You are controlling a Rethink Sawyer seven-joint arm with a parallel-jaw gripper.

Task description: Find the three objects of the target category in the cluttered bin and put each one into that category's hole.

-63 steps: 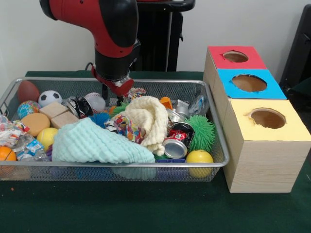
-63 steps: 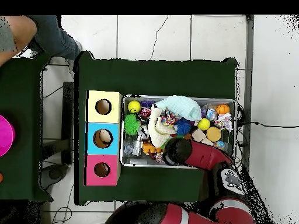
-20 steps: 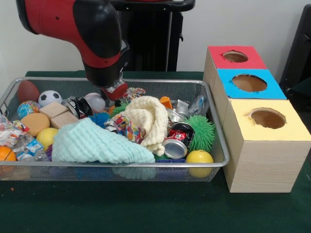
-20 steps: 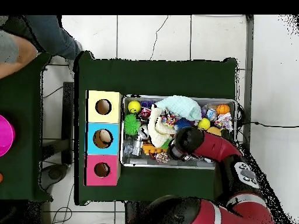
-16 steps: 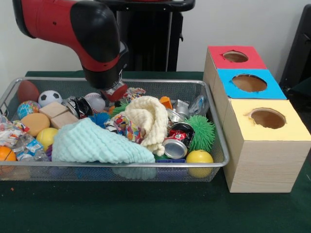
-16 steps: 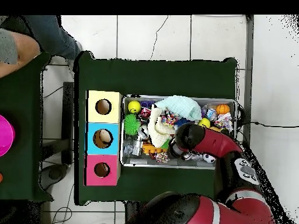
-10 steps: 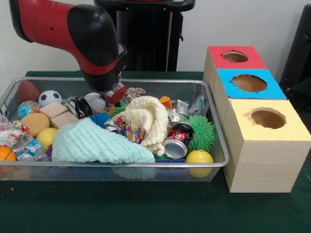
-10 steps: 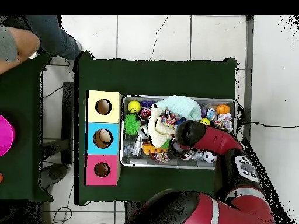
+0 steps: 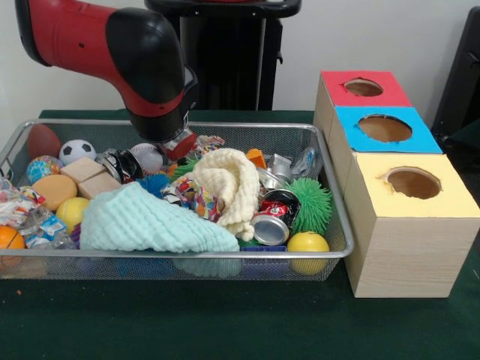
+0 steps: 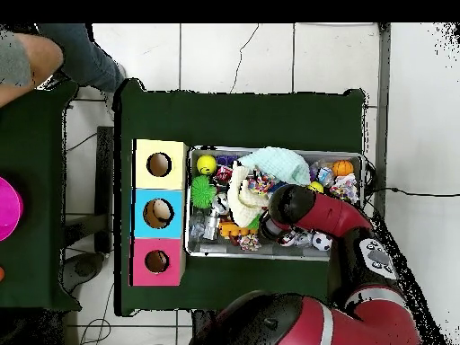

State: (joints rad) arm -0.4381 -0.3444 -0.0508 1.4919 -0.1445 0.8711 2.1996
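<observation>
The wire bin (image 9: 330,251) (image 10: 190,247) is full of mixed items. My gripper (image 9: 178,144) hangs low over its back middle, close to a white baseball (image 9: 147,156) and a crushed dark can (image 9: 120,165); the arm's wrist (image 10: 286,210) hides it from above. A mint cloth (image 9: 150,221) and a cream knitted cloth (image 9: 229,184) lie in the middle. Crushed cans (image 9: 274,217) lie beside a green spiky ball (image 9: 311,204) and a yellow ball (image 9: 308,243). The sorting box has a red hole (image 9: 363,87), a blue hole (image 9: 385,127) and a yellow hole (image 9: 413,182).
At the bin's left end lie a brown football (image 9: 43,140), a soccer ball (image 9: 76,151), wooden blocks (image 9: 94,178), an orange ball (image 9: 10,238) and wrappers (image 9: 19,206). A person's sleeve (image 10: 27,54) shows at the overhead view's top left, beside a second table (image 10: 36,198).
The wrist has swung left in the front view and tilted, the gripper staying low over the bin's contents. In the last half second it barely shifts.
</observation>
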